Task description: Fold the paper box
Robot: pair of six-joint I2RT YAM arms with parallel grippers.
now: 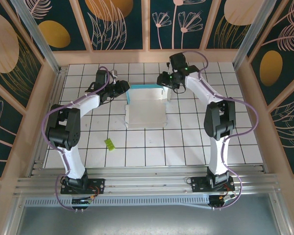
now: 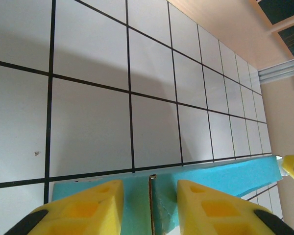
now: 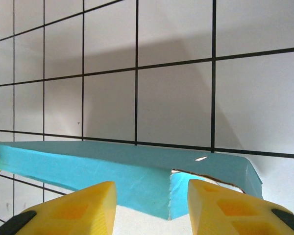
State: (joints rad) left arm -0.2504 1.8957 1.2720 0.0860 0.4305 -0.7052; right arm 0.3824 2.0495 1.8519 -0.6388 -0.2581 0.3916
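The paper box is teal outside and white inside, the fingers yellow, the table white black-gridded.

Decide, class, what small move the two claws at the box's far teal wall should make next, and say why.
Probably keep the left one still and move only the right one, toward the box's right side. The left claw and right claw each straddle that raised wall of the paper box, jaws apart from the thin card, so nothing looks gripped and the wall seems to stand by itself.
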